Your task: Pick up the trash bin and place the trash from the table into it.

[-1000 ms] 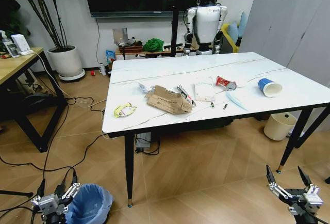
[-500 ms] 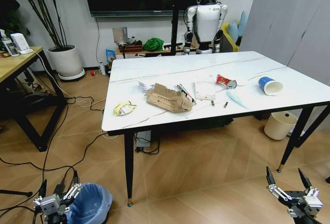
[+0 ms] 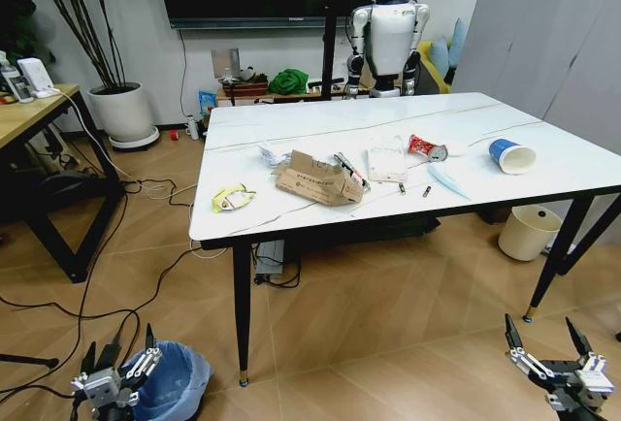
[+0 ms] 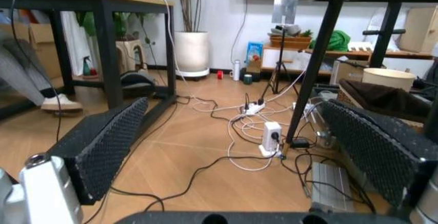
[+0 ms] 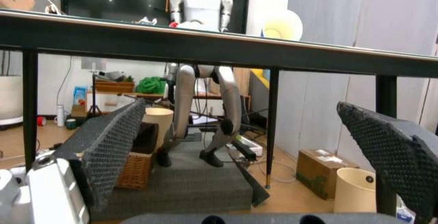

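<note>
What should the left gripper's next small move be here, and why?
Probably shift the left gripper sideways onto the bin rim: its fingers are open, it sits low beside the bin, and the trash lies untouched on the table.

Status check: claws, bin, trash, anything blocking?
Left claw open, low beside the trash bin, not gripping. Right claw open, low near the floor. Trash all on the table. Nothing blocking the bin.
</note>
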{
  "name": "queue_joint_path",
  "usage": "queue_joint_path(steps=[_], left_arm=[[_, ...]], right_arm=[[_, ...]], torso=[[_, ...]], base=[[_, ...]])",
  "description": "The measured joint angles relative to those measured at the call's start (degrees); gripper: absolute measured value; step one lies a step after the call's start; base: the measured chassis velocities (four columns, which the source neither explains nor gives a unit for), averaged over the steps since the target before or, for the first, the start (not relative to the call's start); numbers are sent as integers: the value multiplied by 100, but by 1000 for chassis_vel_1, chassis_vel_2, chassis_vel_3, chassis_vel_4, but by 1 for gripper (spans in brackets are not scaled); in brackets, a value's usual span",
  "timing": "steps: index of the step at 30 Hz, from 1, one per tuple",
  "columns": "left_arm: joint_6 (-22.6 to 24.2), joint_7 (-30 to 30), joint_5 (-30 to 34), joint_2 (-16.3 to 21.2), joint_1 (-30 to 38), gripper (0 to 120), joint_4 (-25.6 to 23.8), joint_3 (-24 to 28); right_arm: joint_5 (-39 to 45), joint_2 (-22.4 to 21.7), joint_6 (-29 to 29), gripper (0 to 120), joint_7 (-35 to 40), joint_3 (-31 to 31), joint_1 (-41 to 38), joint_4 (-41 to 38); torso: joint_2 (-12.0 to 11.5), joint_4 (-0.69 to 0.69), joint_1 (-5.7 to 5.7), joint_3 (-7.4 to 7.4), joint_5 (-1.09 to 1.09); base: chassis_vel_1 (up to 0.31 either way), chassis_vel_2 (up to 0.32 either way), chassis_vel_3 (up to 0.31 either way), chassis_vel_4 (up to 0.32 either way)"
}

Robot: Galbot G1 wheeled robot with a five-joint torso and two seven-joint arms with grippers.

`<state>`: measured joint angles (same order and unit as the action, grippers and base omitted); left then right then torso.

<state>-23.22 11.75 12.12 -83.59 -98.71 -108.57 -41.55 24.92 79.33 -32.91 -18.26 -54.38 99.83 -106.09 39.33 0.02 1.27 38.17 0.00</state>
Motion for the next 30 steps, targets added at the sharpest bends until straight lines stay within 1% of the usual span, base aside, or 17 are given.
queue_joint_path(steps=[4,8,15,30], left_arm=[[-16,5,-26,-11,-5,100,-2,12],[-18,7,-27,-5,-6,100,-6,12],[-20,8,-26,1,-4,100,-11,13],[-32,10,-34,3,26,100,15,23]], right_arm=[[18,-13,-2,100,-5,-4,4,-10],[19,-13,-3,100,-9,-4,5,-12],[19,-14,-3,100,-11,-3,1,-21],[20,-15,-2,100,-14,4,-20,-8]], torso=[[-127,-1,-76,-50,0],[-221,-1,-124,-93,0],[-295,-1,-123,-138,-1],[-276,-2,-125,-134,0]], base=[[0,0,0,0],[0,0,0,0],[0,0,0,0],[0,0,0,0]])
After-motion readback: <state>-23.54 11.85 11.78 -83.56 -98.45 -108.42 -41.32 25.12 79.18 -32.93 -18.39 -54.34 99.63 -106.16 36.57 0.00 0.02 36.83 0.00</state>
